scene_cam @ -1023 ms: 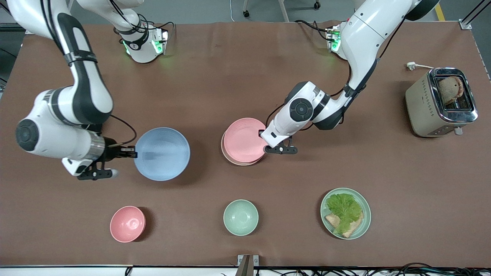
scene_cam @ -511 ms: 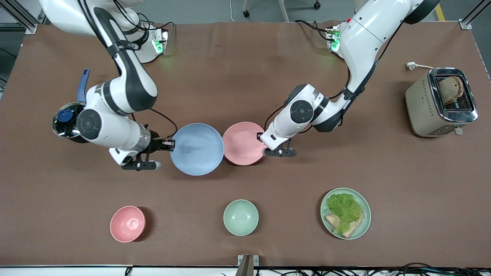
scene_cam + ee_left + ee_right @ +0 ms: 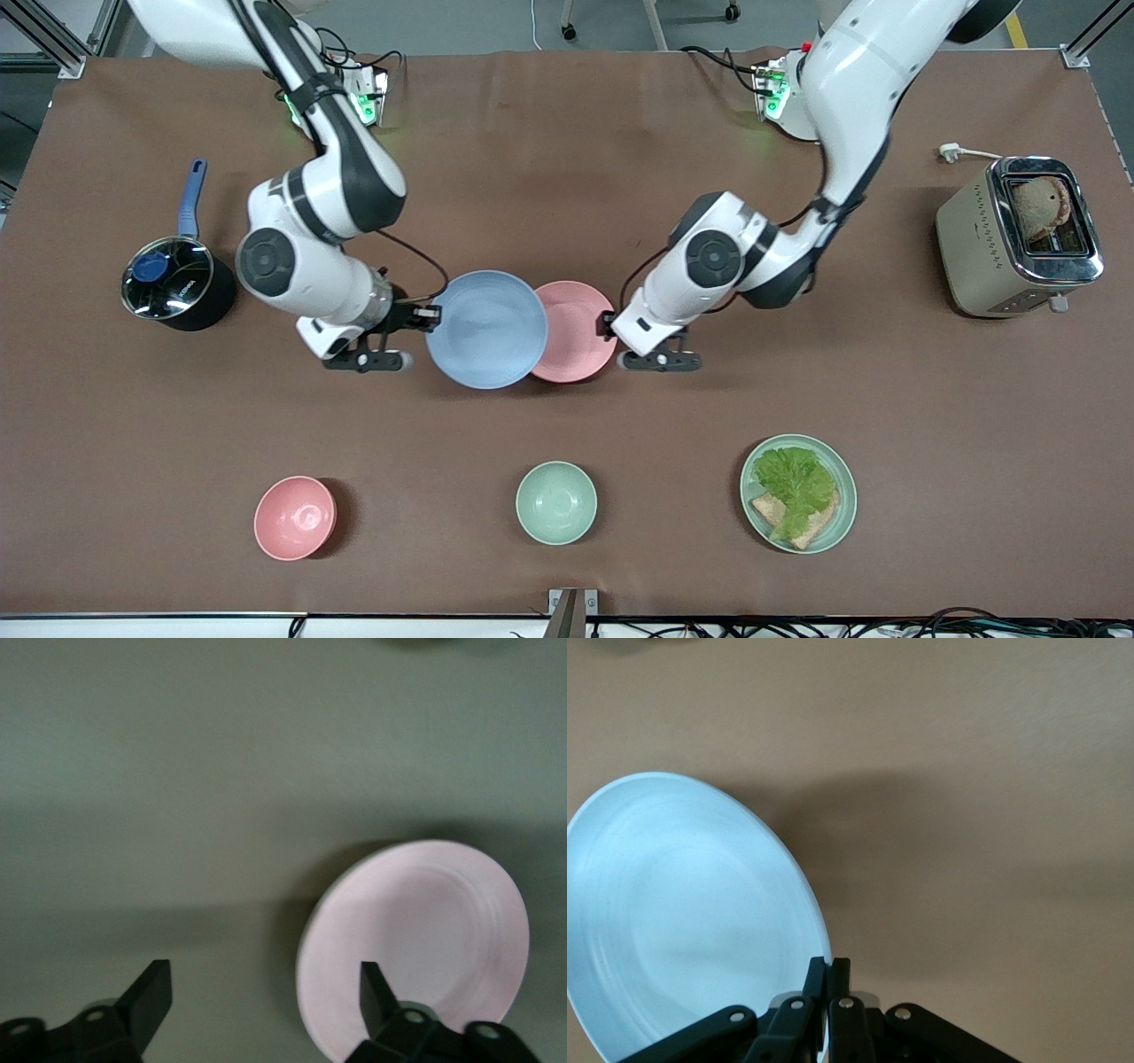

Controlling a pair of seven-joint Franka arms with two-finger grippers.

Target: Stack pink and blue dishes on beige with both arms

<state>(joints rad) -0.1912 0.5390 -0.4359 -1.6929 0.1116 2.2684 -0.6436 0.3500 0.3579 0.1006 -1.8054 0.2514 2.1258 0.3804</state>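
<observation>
My right gripper [image 3: 432,317] is shut on the rim of the pale blue plate [image 3: 485,329] and holds it in the air, its edge overlapping the pale pink plate [image 3: 580,332]. In the right wrist view the right gripper [image 3: 830,970] pinches the blue plate [image 3: 682,912] at its edge. The pink plate lies flat mid-table. Beside its rim, toward the left arm's end, my left gripper [image 3: 611,326] is open. In the left wrist view the left gripper [image 3: 263,992] stands wide apart, one finger over the pink plate [image 3: 425,939]. The beige plate is hidden.
A steel pot with a blue handle [image 3: 168,283] stands toward the right arm's end, a toaster [image 3: 1019,235] toward the left arm's end. Nearer the camera are a pink bowl [image 3: 295,517], a green bowl [image 3: 555,501] and a green plate with lettuce and toast [image 3: 798,493].
The right arm has carried the blue plate toward the pink plate until it overlaps it. The pink plate settled over the beige one, hiding it. The left gripper stayed beside it.
</observation>
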